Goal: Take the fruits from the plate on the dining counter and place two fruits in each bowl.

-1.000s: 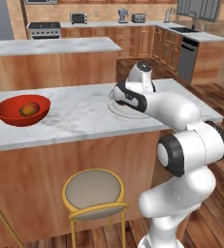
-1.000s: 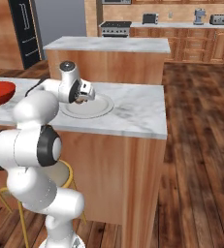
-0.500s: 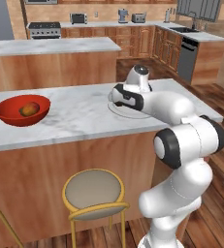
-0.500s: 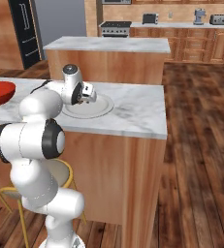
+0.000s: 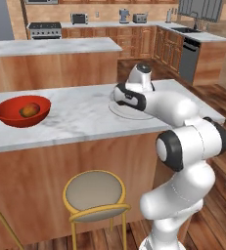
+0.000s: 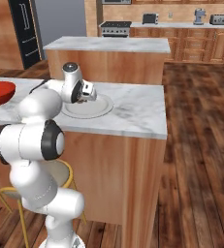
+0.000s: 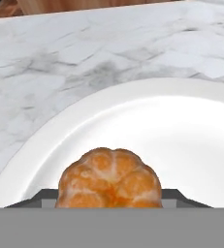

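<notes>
Gripper (image 7: 109,206) is sitting low over the plate (image 7: 191,145), jaws closing around the orange fruit (image 7: 109,178) lying squarely between them; firm grip unconfirmed.

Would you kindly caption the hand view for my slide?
Claw flanking an orange fruit on the white plate, marble dining counter beyond.

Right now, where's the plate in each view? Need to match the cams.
Left base view: plate on the dining counter, centre-right, partly behind the arm.
Right base view: plate left of centre, just right of the arm's hand.
Hand view: plate across the lower half, an orange fruit on it.
Shared landmark: the marble countertop.
</notes>
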